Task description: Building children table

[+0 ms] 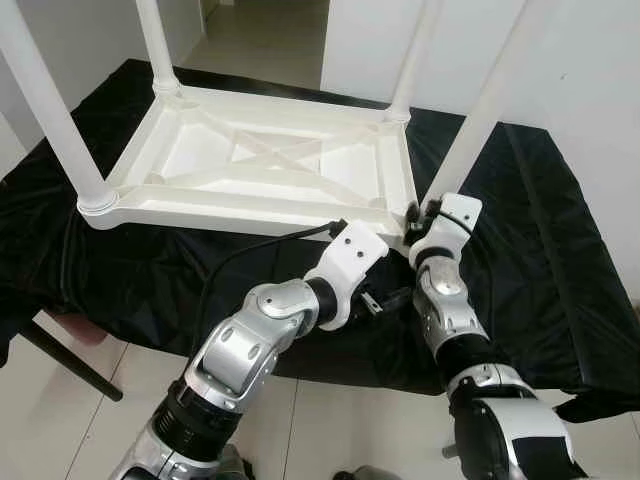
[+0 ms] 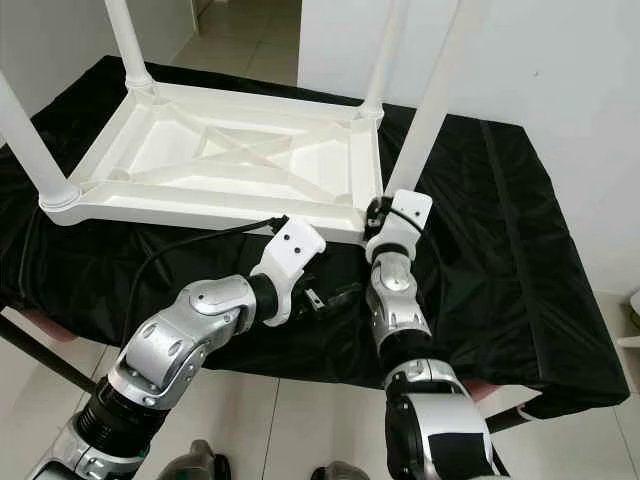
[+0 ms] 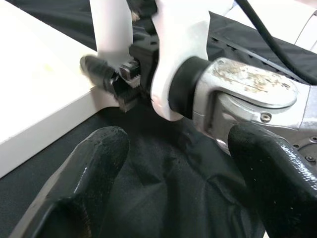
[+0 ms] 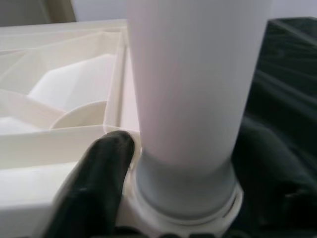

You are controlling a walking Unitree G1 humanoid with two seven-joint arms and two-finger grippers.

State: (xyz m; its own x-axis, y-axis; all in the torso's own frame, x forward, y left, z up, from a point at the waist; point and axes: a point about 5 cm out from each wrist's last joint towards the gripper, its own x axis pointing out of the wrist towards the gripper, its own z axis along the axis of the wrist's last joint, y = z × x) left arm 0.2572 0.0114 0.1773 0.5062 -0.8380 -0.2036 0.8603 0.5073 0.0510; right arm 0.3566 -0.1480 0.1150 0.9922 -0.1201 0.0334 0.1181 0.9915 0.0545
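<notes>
Right wrist view puts our right hand (image 4: 148, 198) at the foot of the near-right leg (image 4: 193, 89), fingers open around it at its socket in the upturned white table (image 1: 250, 165) on the black-draped bench (image 1: 540, 260); we should press straight down, not tilt; our left hand (image 3: 173, 188), released, waits just beside the right wrist.

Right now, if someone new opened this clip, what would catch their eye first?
The white children's table lying upside down on the black cloth, its legs pointing up. Next, the right gripper at the near right corner, at the base of the near right leg, with one black finger against the socket. The left gripper hovers just below that corner over the cloth, jaws open.
</notes>
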